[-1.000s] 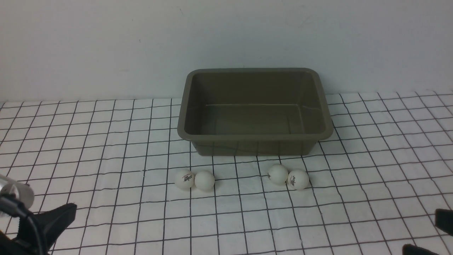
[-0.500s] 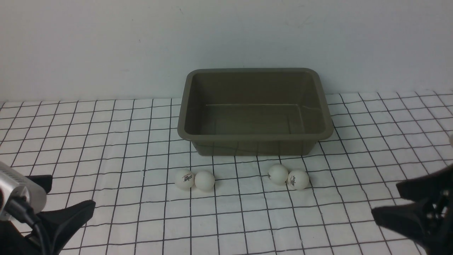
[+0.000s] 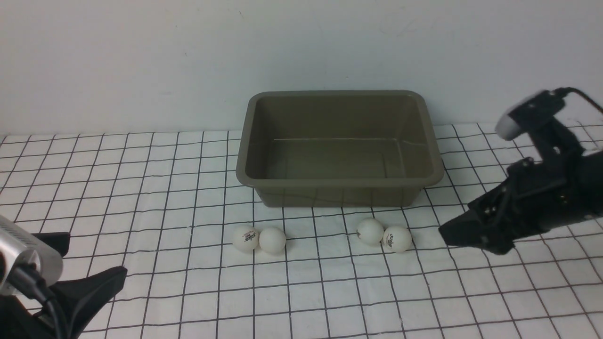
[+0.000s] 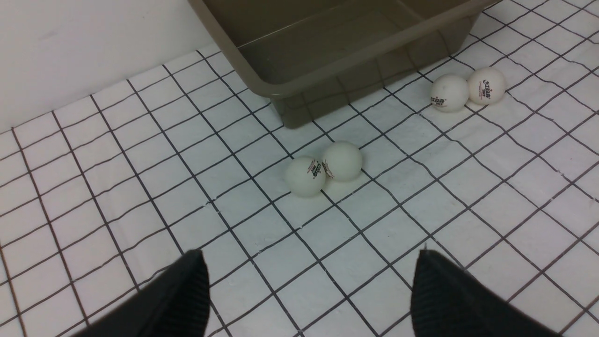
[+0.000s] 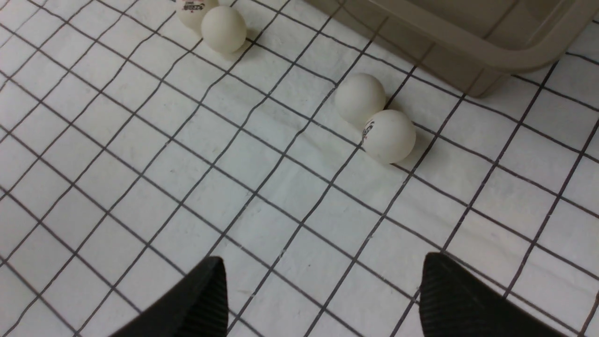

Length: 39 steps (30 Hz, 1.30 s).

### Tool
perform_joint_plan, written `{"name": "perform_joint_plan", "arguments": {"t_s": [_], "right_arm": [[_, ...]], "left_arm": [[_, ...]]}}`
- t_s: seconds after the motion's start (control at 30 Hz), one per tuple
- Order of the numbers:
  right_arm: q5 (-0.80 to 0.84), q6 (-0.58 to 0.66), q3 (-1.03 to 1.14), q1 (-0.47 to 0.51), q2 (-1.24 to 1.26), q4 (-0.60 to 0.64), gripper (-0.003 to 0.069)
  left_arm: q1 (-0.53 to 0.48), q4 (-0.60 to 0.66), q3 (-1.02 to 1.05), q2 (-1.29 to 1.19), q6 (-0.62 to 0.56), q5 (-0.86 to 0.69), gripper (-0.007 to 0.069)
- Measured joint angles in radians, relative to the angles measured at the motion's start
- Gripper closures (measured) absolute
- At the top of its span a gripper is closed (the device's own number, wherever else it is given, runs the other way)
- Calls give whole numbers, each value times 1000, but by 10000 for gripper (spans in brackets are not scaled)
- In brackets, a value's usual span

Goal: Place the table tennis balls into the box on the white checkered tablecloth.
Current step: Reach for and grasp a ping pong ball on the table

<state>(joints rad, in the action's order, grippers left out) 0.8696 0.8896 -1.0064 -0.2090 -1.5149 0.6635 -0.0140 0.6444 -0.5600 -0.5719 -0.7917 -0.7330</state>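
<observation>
The olive-grey box (image 3: 339, 184) stands empty at the back of the white checkered tablecloth (image 3: 155, 197). In front of it lie table tennis balls in two touching pairs: a left pair (image 3: 245, 238) (image 3: 272, 240) and a right pair (image 3: 370, 231) (image 3: 397, 238). My right gripper (image 3: 452, 233) hovers open just right of the right pair; its wrist view shows those balls (image 5: 359, 98) (image 5: 389, 135) ahead of its empty jaws (image 5: 323, 262). My left gripper (image 3: 89, 259) stands open at the near left, well short of the left pair (image 4: 305, 175) (image 4: 342, 160).
A plain pale wall (image 3: 141, 61) rises directly behind the box. The cloth is slightly wrinkled and runs past both sides of the front view. The right arm's body (image 3: 546, 183) reaches in over the cloth from the right edge.
The right arm has come in from the lower right corner and swung left toward the right pair of balls. The left gripper crept forward a little, then stayed still. The balls have not moved.
</observation>
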Motion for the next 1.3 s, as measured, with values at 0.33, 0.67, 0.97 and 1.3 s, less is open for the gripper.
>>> {"name": "perform_joint_plan", "arguments": {"t_s": [0.33,0.67,0.97,1.3], "right_arm": [[-28,-114,-135,-54,-189,-103,137],[-37,-136,-247,-54,-382,-113,134],[-42,-78,-269,-54,-470,-115,134],[-44,-60,-271,-65,-472,-95,134]], "left_arm": [[0,-1,0,0,0,-3,103],[0,-1,0,0,0,-4,103],[0,-1,0,0,0,-4,103],[0,-1,0,0,0,-4,103]]}}
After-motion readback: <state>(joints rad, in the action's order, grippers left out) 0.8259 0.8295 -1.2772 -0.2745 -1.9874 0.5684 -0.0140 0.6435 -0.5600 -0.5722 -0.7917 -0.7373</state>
